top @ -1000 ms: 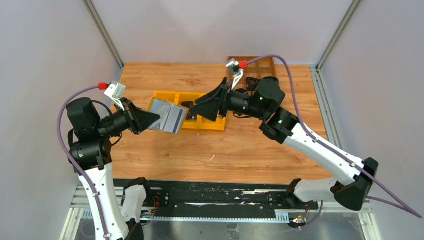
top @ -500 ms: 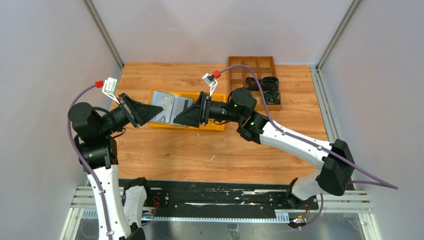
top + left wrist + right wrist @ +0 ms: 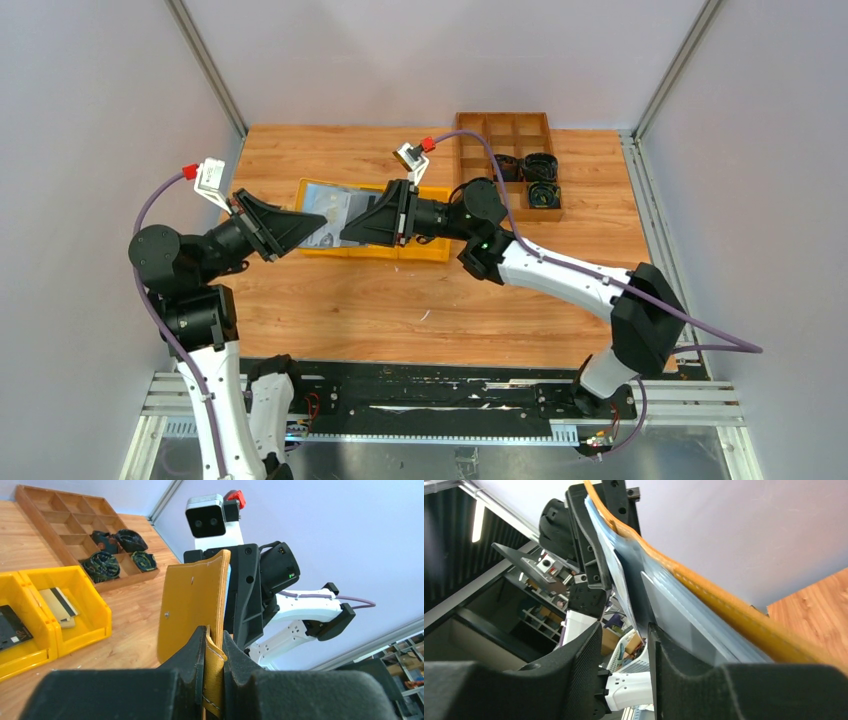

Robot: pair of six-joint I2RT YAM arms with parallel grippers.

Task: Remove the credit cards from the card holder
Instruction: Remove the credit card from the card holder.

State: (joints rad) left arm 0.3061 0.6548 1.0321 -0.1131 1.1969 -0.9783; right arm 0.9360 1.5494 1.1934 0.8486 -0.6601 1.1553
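Observation:
My left gripper point(image 3: 320, 230) is shut on the lower edge of the mustard-tan card holder point(image 3: 335, 208) and holds it up over the yellow bins. In the left wrist view the holder point(image 3: 192, 605) stands upright between my closed fingers, gripper point(image 3: 215, 647). My right gripper point(image 3: 345, 236) is open at the holder's silvery side. In the right wrist view one finger point(image 3: 684, 680) lies against the clear silver-grey card sleeves point(image 3: 664, 600); the gap at the gripper point(image 3: 624, 645) is open. A beige-gold card point(image 3: 60, 606) and a black card point(image 3: 10, 627) lie in the bins.
Yellow plastic bins point(image 3: 425, 248) sit mid-table under both grippers and also show in the left wrist view point(image 3: 95, 610). A brown wooden divided tray point(image 3: 505, 130) with dark round items point(image 3: 540, 180) stands at the back right. Bare wood lies in front.
My right gripper has swung left from beside the wooden tray up to the holder's silvery face. My left gripper has lifted the holder slightly up and back.

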